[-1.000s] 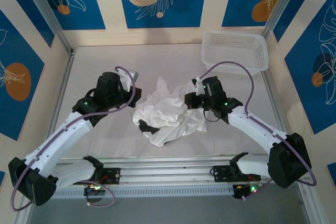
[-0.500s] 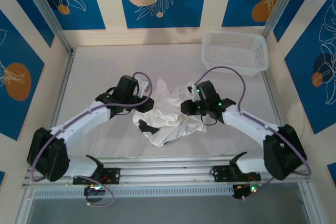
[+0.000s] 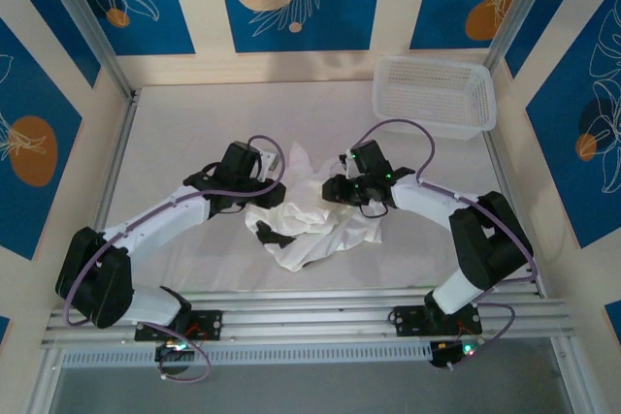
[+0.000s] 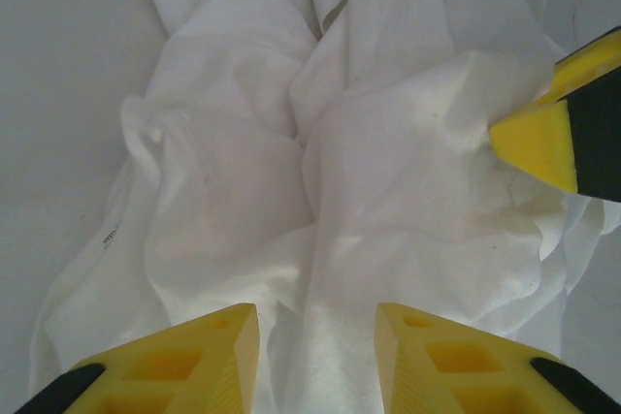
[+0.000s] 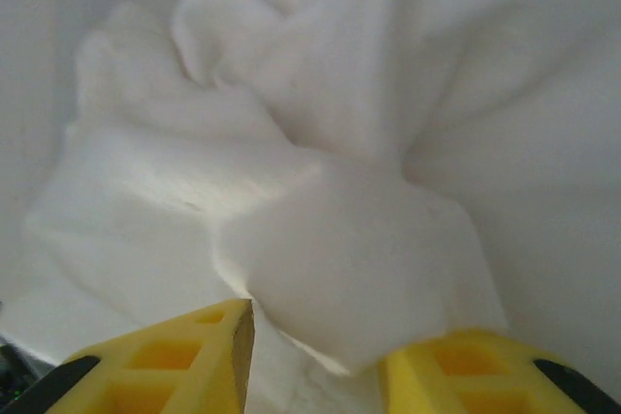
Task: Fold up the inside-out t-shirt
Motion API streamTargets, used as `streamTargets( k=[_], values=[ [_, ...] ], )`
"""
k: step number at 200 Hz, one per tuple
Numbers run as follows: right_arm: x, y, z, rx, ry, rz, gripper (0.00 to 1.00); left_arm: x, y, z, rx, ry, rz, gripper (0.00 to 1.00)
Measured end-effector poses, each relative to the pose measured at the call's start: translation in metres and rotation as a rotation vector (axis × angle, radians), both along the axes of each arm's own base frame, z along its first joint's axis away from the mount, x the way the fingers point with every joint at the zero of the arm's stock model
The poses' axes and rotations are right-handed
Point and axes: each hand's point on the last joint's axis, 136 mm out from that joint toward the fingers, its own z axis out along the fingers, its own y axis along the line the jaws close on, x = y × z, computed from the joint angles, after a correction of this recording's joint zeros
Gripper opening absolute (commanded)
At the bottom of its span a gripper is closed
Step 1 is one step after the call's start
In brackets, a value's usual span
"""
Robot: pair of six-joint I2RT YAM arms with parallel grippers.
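Note:
The inside-out t-shirt (image 3: 312, 223) lies crumpled in a white heap at the middle of the table, with a small dark patch (image 3: 269, 234) at its near left. My left gripper (image 3: 275, 184) is low over the heap's left side. Its jaws are open astride a raised fold of the t-shirt (image 4: 388, 172). My right gripper (image 3: 333, 191) is at the heap's upper right, open, with a bulge of cloth (image 5: 349, 249) lying between its fingers. The left wrist view shows one right fingertip (image 4: 548, 128) pressing the cloth at upper right. My left gripper (image 4: 315, 322) and right gripper (image 5: 315, 336) each have yellow fingers.
A white mesh basket (image 3: 434, 94) stands at the back right corner. Bare white table (image 3: 184, 113) stretches left of and behind the heap. Metal rails (image 3: 310, 312) run along the near edge, and frame posts and walls close in both sides.
Both arms have come in over the heap, the left moving right and the right moving left. Both pairs of jaws, shut a second ago, have come apart.

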Motion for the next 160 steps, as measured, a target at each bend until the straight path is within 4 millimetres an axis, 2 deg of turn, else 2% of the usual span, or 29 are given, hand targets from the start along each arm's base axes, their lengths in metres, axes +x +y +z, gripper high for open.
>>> streamTargets(
  k=[46,85,108,135,160],
  values=[
    [0.004,0.006,0.008,0.024,-0.022,0.009,0.48,0.001,0.0,0.0,0.0,-0.006,0.002,0.36],
    [0.003,0.021,0.018,0.057,-0.019,0.048,0.34,0.001,0.001,0.0,0.003,-0.008,0.005,0.36],
    [-0.004,0.032,0.029,0.087,-0.023,0.078,0.33,0.002,0.002,0.0,0.01,-0.013,0.013,0.36],
    [-0.016,0.045,0.038,0.149,-0.036,0.105,0.45,0.002,0.007,-0.001,0.016,-0.028,0.032,0.37],
    [-0.029,0.044,0.017,0.149,0.004,0.098,0.51,0.003,0.01,0.003,0.008,-0.045,0.052,0.4]
  ],
)
